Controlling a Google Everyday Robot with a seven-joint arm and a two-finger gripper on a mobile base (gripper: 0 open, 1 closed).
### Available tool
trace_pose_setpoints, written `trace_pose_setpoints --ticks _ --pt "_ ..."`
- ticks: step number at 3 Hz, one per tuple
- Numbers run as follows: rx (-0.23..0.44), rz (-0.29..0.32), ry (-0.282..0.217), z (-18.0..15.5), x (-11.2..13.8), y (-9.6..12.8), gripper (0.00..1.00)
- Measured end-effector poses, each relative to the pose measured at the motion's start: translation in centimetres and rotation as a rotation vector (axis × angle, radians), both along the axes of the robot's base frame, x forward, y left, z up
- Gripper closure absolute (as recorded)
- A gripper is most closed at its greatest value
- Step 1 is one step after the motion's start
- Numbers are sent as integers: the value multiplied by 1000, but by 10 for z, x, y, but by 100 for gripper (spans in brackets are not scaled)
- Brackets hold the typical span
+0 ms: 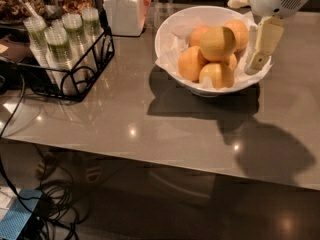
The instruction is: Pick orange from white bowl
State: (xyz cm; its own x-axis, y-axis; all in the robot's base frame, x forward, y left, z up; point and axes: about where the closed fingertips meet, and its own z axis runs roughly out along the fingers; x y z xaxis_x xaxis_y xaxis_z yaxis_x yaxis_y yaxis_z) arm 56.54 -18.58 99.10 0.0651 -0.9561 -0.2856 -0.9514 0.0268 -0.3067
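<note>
Dull-yellow orange (217, 43) is in the white bowl (165, 24), sitting on top of the pile. It rests on the smaller, deeper-orange fruits (190, 64) and touches at least three of them. Crumpled paper lining (170, 54) shows around the fruit.

Gripper (256, 61) hangs over the bowl's right rim, pointing down, just beside the orange on its right and not touching it. It is set wide. Nothing is held in it.

Status: approach mostly done, grasp not made, lift not started. My read is that we're in the pre-grasp alignment step.

Left to do, as a judgement:
- shift left so the gripper straddles the orange
- come down over it from above, since it's the highest fruit and its top is clear
- close, then lift clear of the rim

Risks: the orange is round and perched, so an off-centre contact could roll it off the pile. The neighbouring fruit is close, so a low descent could catch one of them or snag the paper.

White lidded jar (124, 11) and black wire rack (75, 74) of cups (57, 39) are on the table (150, 124), well apart to the left and out of the work area.
</note>
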Motion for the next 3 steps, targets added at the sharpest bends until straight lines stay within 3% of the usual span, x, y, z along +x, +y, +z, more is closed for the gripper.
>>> trace_pose_setpoints --ticks 1,3 --pt "29 54 31 -17 26 4 0" --pt "77 80 91 -52 55 3 0"
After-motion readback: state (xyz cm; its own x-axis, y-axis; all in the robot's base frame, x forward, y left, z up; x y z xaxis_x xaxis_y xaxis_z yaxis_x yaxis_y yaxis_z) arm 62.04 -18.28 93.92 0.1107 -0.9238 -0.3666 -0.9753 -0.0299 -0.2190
